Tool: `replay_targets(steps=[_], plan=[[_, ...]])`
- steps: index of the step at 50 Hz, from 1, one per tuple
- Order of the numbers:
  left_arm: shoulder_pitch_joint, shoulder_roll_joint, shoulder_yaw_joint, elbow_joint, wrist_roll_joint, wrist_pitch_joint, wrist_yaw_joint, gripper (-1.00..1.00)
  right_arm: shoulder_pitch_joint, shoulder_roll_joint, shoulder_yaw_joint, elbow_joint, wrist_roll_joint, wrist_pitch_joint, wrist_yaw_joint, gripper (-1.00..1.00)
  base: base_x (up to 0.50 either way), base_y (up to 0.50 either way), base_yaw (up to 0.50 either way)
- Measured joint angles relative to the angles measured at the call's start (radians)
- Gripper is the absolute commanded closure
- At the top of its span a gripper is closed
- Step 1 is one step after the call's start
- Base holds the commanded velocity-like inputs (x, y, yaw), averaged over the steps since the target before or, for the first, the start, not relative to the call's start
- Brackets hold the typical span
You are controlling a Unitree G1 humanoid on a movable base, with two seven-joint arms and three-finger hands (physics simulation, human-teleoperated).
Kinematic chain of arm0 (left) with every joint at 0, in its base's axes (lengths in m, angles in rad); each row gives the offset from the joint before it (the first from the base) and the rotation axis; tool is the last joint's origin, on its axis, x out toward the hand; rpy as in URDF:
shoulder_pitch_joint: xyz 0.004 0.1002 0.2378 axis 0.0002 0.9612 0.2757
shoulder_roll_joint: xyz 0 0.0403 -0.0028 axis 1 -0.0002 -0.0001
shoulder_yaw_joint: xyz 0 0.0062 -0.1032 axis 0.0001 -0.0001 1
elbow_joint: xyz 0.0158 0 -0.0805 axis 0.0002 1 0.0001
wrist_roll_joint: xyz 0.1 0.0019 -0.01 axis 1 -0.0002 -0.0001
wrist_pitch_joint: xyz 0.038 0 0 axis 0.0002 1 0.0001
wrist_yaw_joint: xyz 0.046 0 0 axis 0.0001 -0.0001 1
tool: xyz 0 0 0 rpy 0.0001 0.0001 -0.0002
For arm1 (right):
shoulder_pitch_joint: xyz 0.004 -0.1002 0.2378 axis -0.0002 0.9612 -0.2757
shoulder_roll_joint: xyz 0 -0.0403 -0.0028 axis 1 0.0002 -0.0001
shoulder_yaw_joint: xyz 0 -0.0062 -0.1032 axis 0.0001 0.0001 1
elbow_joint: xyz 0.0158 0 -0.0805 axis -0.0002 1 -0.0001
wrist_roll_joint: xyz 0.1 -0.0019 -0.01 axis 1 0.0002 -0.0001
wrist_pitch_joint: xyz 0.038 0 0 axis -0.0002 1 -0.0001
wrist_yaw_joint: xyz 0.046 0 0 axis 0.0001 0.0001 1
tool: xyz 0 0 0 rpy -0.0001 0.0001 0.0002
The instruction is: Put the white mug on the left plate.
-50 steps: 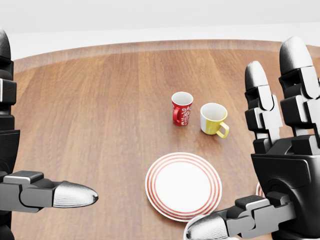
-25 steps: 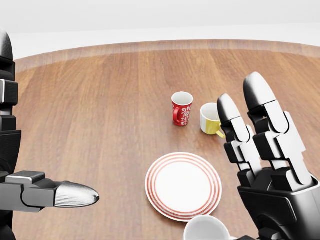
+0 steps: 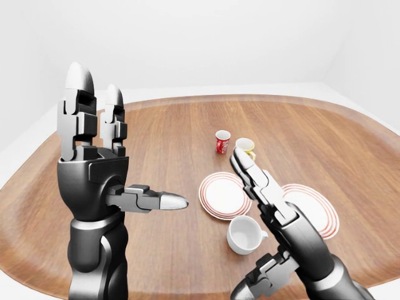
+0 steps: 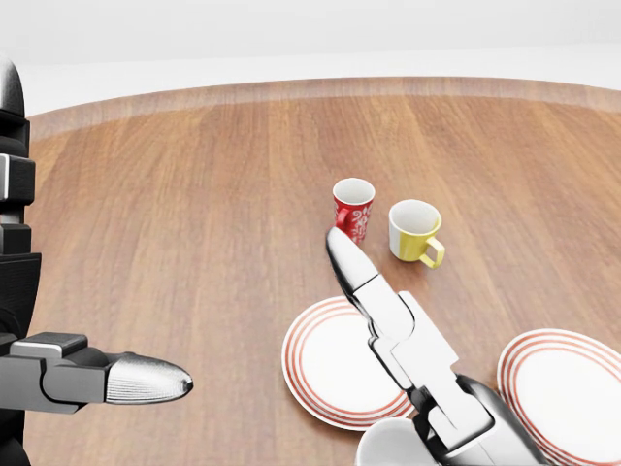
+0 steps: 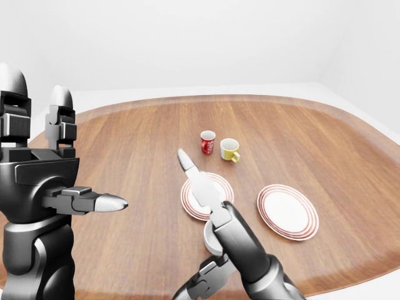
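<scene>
While the broad oval wooden table (image 3: 162,144) fills every view, the robot's left hand (image 3: 94,169) stands raised at the left-eye view's left, fingers upright and spread, thumb jutting sideways, gripping nothing. Its right hand (image 3: 275,206) stretches flat and unclenched over the left red-ringed white plate (image 3: 222,195), partly hiding it; a second earlier it stood upright at the head view's right edge. The right red-ringed plate (image 5: 287,211) lies well apart. Just below the left plate, the white ceramic mug (image 3: 245,234) rests on the table. Higher up stand a red patterned mug (image 4: 352,211) and a yellow-handled white mug (image 4: 415,232).
</scene>
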Motion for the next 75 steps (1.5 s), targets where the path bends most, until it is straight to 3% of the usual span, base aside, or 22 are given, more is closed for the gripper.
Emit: replay_targets(steps=[21, 49, 75], plan=[[-0.004, 0.002, 0.003, -0.001, -0.002, 0.000, -0.002, -1.00, 0.030, 0.004, 0.065, -0.033, -0.355, 0.000, 0.138, -1.00, 0.00, 0.00, 0.00], [-0.012, 0.005, 0.011, 0.002, -0.005, 0.000, 0.000, -1.00, 0.018, 0.089, -0.072, -0.014, -0.576, 0.000, 0.330, -1.00, 0.00, 0.00, 0.00], [-0.011, 0.006, 0.012, 0.004, -0.004, 0.000, 0.000, -1.00, 0.096, 0.098, -0.054, 0.177, -0.725, 0.000, 0.233, -1.00, 0.00, 0.00, 0.00]])
